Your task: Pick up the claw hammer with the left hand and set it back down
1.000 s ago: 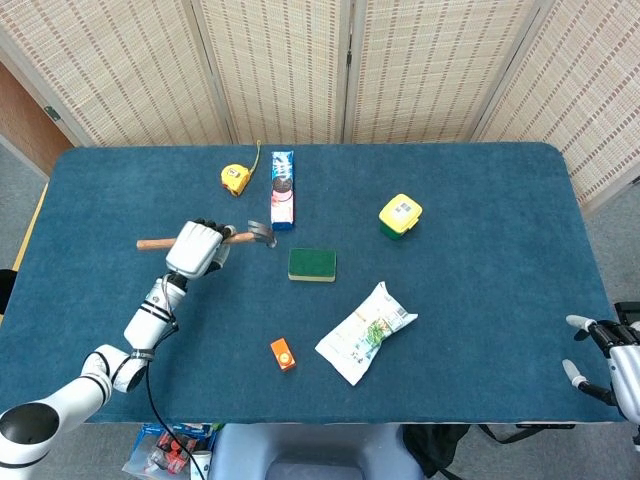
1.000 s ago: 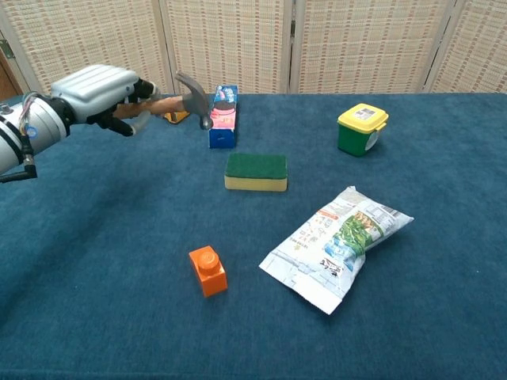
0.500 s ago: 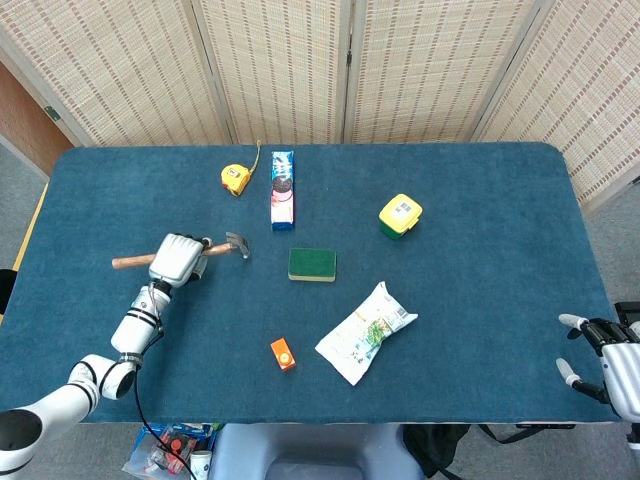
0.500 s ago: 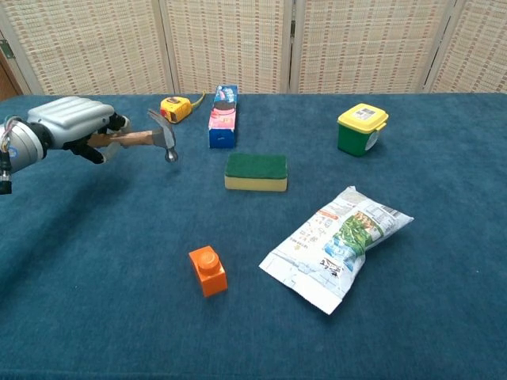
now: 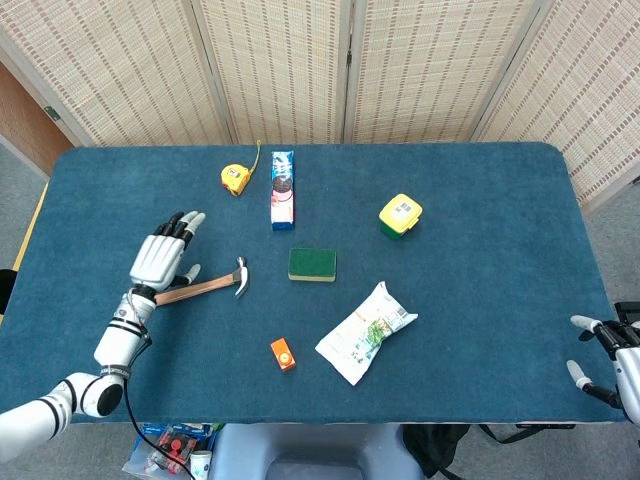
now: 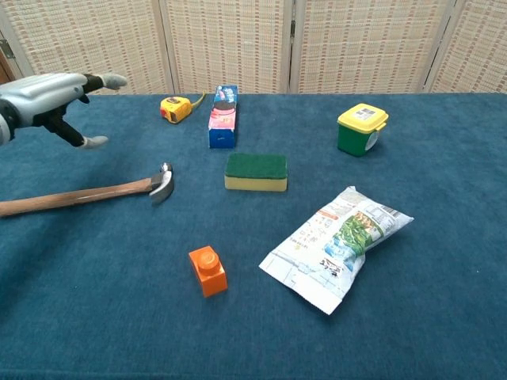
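The claw hammer (image 5: 212, 286) (image 6: 95, 194), with a wooden handle and steel head, lies flat on the blue table (image 5: 460, 200) at the left. My left hand (image 5: 163, 258) (image 6: 49, 96) hovers above the handle's end with fingers spread, holding nothing. The hammer head (image 6: 162, 182) points right toward the green sponge (image 5: 312, 264). My right hand (image 5: 612, 352) shows only at the head view's lower right edge, off the table, fingers apart.
A yellow tape measure (image 5: 235, 178) and a cookie pack (image 5: 283, 189) lie at the back. A yellow-lidded green tub (image 5: 400, 215), a snack bag (image 5: 364, 331) and an orange brick (image 5: 282, 353) lie to the right of the hammer.
The left hand carried the hammer left and down, set it on the table, then let go and opened its fingers above the handle.
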You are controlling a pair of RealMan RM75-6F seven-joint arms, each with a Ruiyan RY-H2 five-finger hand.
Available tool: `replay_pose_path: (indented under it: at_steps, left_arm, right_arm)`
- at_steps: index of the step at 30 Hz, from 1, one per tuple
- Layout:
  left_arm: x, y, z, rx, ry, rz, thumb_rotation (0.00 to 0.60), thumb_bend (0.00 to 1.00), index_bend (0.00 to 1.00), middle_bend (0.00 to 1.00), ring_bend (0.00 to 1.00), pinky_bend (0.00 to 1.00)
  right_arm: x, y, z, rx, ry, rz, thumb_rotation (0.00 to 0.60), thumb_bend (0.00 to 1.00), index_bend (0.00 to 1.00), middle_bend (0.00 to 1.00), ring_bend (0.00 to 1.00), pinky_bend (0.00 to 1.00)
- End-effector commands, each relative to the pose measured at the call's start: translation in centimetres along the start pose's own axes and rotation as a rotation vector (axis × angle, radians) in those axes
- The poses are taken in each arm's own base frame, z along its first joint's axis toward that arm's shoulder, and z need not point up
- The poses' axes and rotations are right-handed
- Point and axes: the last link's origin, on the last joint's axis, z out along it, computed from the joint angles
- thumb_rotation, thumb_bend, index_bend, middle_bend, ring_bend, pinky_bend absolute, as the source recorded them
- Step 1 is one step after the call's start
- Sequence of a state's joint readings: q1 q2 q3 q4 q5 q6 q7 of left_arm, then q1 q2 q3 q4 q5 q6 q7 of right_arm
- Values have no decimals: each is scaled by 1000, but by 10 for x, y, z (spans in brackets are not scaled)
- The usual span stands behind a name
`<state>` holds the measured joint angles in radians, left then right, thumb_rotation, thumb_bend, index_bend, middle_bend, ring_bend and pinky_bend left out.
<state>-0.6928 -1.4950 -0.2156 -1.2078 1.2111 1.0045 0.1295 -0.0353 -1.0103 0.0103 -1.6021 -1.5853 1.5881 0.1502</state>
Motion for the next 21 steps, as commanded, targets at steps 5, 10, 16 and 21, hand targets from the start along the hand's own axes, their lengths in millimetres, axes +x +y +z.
replay_pose_path:
  at_steps: [5, 10, 16, 21]
  left_arm:
    - [27, -41, -60, 131, 86, 1, 600, 322, 49, 13, 51, 180]
    - [30, -61, -106, 205, 106, 3, 600, 322, 77, 13, 55, 162]
    - [30, -66, -153, 250, 109, 8, 600, 323, 89, 18, 59, 143]
    - [30, -63, -180, 271, 107, 4, 600, 322, 89, 18, 59, 143]
  right_arm:
    - [0, 4, -2, 3, 3, 7, 600, 282, 272, 432, 266, 281]
    - [-4, 3, -2, 17, -23, 4, 600, 283, 272, 432, 265, 281]
    - [-7, -1, 1, 49, -27, 11, 600, 285, 273, 432, 265, 281]
    - [-8, -3, 2, 60, -26, 7, 600, 285, 287, 432, 265, 280]
